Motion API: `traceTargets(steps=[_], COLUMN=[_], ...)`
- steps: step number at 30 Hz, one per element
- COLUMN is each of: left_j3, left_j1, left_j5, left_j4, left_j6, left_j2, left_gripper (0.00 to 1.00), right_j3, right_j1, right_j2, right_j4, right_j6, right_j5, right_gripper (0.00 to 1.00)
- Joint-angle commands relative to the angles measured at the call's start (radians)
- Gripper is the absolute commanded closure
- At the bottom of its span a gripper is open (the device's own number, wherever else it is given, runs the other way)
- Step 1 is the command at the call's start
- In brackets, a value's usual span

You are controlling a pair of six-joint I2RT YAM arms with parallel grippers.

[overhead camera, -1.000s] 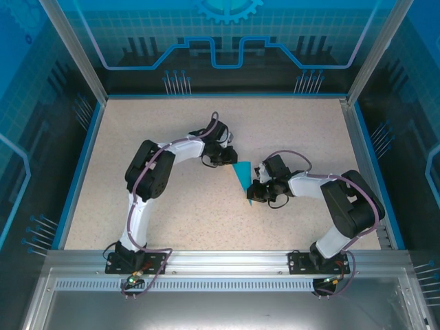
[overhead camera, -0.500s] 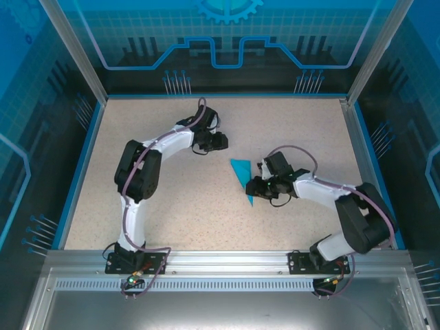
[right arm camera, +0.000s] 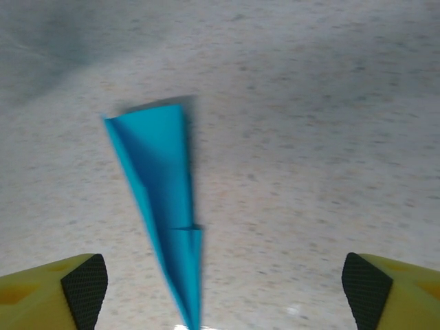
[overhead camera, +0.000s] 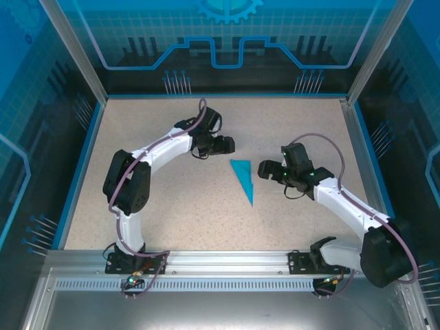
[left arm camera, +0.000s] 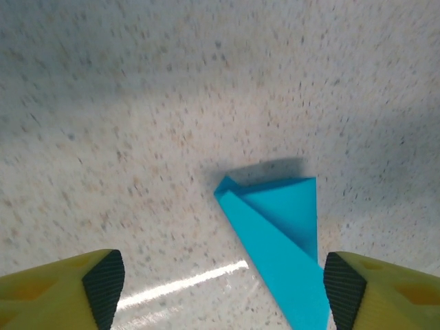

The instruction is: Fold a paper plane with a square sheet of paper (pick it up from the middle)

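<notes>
slim pointed turquoise-blue paper plane (overhead camera: 243,180) lies free, ahead of and between both jaw pairs | left gripper (overhead camera: 229,145) gaping, empty | right gripper (overhead camera: 264,170) likewise | advice: left gripper back down to the wide end and close (folding not finished)

**Turquoise dart on speckled beige**
The paper plane (overhead camera: 243,180) is plain turquoise-blue, shading darker where its layers overlap. The surface (overhead camera: 172,213) is pale beige with fine brown and dark speckles, edged by a blue rim (overhead camera: 81,172). The left claw (overhead camera: 229,145) and right claw (overhead camera: 264,170) look black from above. The wrist views show yellow fingers (left arm camera: 48,292) with black textured pads (left arm camera: 104,285). The arms (overhead camera: 158,148) are white and black with purple cables (overhead camera: 317,137). The walls (overhead camera: 227,41) are translucent blue with circuit-like lines.
</notes>
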Motion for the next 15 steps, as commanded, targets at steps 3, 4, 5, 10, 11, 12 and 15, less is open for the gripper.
traceTargets(steps=[3, 4, 5, 10, 11, 12, 15], left_j3=[0.025, 0.035, 0.047, 0.137, 0.154, 0.163, 0.191], left_j1=[-0.114, -0.134, -0.151, -0.222, -0.232, -0.239, -0.251], left_j5=[-0.122, -0.129, -0.134, -0.170, -0.168, -0.165, -0.134], left_j4=[-0.123, -0.134, -0.145, -0.235, -0.247, -0.254, -0.260], left_j6=[-0.072, -0.091, -0.112, -0.179, -0.189, -0.198, -0.225], left_j2=[0.033, 0.045, 0.059, 0.132, 0.145, 0.156, 0.188], left_gripper=[0.12, 0.12, 0.11, 0.15, 0.17, 0.18, 0.23], right_j3=[-0.039, -0.049, -0.059, -0.115, -0.124, -0.129, -0.145], right_j1=[-0.084, -0.100, -0.118, -0.184, -0.196, -0.203, -0.219], right_j2=[-0.019, -0.018, -0.018, -0.021, -0.021, -0.023, -0.029], right_j4=[-0.075, -0.068, -0.062, -0.020, -0.016, -0.013, -0.006], right_j6=[-0.068, -0.076, -0.078, -0.095, -0.099, -0.101, -0.104], right_j5=[0.110, 0.108, 0.109, 0.058, 0.049, 0.044, 0.029], right_gripper=[0.01, 0.00, 0.01, 0.01, 0.01, 0.01, 0.01])
